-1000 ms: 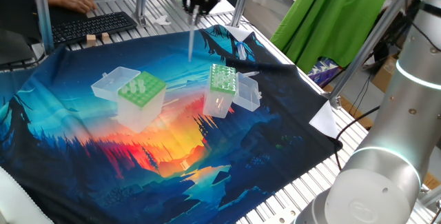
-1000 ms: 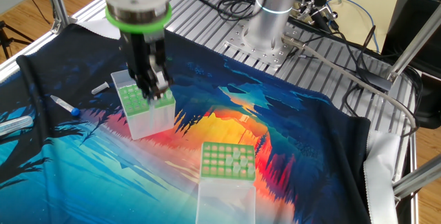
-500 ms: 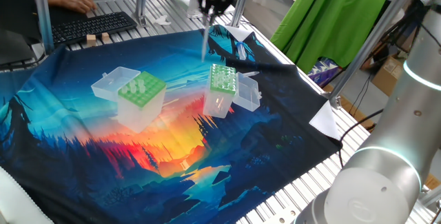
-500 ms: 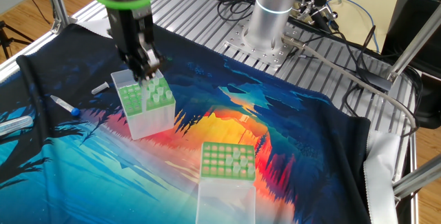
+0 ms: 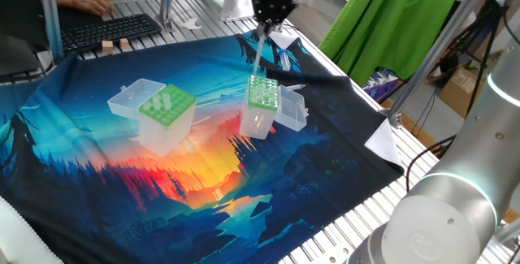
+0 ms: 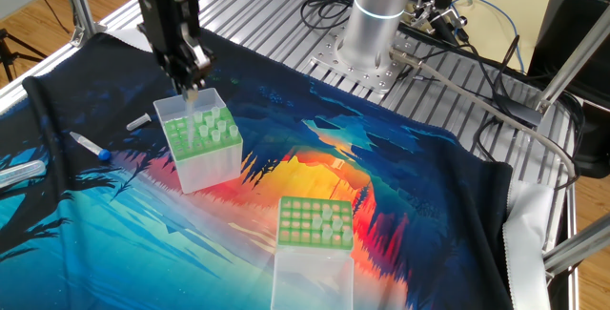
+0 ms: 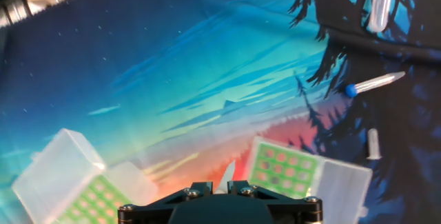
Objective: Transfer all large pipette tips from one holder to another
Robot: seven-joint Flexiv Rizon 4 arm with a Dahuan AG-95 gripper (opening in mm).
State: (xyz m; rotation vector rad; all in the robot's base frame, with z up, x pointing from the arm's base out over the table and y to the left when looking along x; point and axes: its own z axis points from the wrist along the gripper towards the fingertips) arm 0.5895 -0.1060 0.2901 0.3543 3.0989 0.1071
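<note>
On the printed cloth (image 5: 97,175), the wide-holed holder (image 5: 166,106) sits at left with its clear lid (image 5: 130,97) hinged open, in the same spot as a second ago. To its right stands the narrow box (image 5: 262,101), also unmoved. The change is overhead. The gripper (image 5: 266,27), pointing down and pinching one large pipette tip (image 5: 257,53) by its wide end, has travelled to the right across this fixed view, from the open cloth between the two boxes to a spot above the narrow box's far edge. The tip hangs upright below the jaws; whether its point has reached the green plate cannot be told.

From the other side of the table, a blue-capped tube (image 6: 91,145) lies at far left. The gripper (image 6: 189,83) is now above the narrow box (image 6: 200,148), with the held tip in front of its plate and most of the whitish tips standing there in sight. The wide-holed holder (image 6: 315,222) lies nearer the camera, well apart.

The hand view shows the held tip (image 7: 229,172) between the dark fingers (image 7: 200,195), with a box on either side of it
</note>
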